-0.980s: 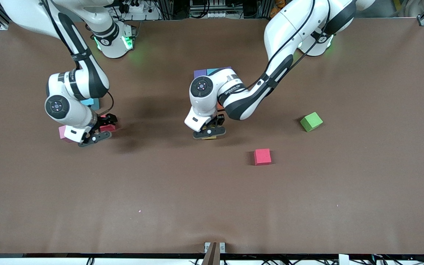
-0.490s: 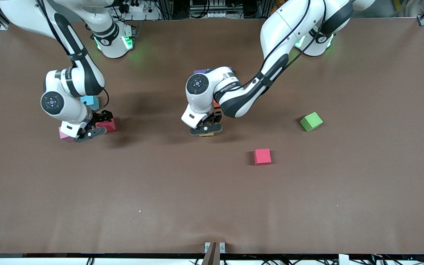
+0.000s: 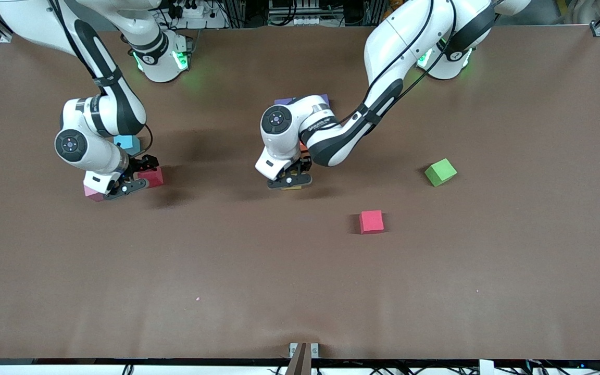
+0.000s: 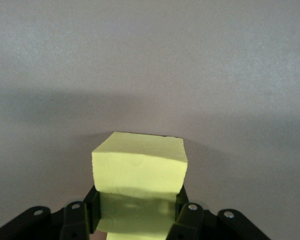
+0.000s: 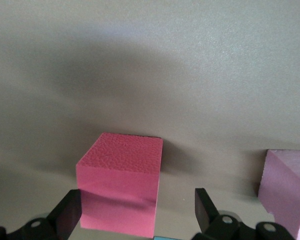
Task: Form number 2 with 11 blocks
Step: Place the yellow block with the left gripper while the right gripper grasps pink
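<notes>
Your left claw (image 4: 137,220) was clamped on the yellow block (image 4: 140,170) low over the middle of the surface (image 3: 300,281), beside the purple-topped number 2 (image 3: 302,100). Your right claw (image 5: 135,212) stood wide around a red block (image 5: 121,182) near the right arm's end, a pink block (image 5: 289,187) just beside it.

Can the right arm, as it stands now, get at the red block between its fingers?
Probably yes. The right gripper is open and low over the red block, one finger on each side and nothing between. The pink block lies beside it, outside the fingers. The left gripper, shut on the yellow block, is well away.
</notes>
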Robot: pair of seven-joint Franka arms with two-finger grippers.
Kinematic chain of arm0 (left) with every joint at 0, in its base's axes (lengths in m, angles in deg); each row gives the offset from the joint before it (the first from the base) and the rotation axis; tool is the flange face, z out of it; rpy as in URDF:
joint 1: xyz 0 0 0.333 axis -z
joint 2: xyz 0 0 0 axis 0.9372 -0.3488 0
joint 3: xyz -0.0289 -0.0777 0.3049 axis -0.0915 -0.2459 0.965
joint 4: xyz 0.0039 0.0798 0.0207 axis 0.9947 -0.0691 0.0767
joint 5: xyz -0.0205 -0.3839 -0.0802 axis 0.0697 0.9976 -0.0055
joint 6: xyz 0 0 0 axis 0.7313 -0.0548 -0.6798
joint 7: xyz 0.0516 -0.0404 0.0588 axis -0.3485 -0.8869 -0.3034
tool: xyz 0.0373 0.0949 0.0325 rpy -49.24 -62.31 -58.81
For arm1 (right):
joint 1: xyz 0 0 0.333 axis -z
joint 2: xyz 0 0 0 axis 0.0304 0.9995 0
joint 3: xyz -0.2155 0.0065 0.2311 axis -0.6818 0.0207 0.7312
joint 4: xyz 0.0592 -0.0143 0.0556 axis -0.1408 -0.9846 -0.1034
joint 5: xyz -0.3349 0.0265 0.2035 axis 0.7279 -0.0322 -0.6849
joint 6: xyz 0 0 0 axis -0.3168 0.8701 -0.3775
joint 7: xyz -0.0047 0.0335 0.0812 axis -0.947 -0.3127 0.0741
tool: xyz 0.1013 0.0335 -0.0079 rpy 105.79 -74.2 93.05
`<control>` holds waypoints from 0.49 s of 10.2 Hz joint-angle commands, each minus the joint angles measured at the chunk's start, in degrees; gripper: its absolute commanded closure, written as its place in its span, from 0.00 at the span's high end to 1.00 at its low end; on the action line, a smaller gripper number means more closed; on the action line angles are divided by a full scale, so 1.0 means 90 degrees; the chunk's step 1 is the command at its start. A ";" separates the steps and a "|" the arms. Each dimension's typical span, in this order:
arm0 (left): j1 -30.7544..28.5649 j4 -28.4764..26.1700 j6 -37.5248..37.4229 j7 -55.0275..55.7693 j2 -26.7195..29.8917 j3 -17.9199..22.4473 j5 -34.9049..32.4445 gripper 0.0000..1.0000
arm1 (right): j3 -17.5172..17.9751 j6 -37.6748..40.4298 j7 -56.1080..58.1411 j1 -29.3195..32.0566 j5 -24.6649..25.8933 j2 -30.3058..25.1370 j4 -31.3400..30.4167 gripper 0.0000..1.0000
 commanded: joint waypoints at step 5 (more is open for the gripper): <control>0.0085 0.0111 0.0018 0.0061 -0.0050 0.0068 0.0040 0.61 | 0.0101 0.0004 0.0043 0.0072 -0.0230 -0.0133 -0.0034 1.00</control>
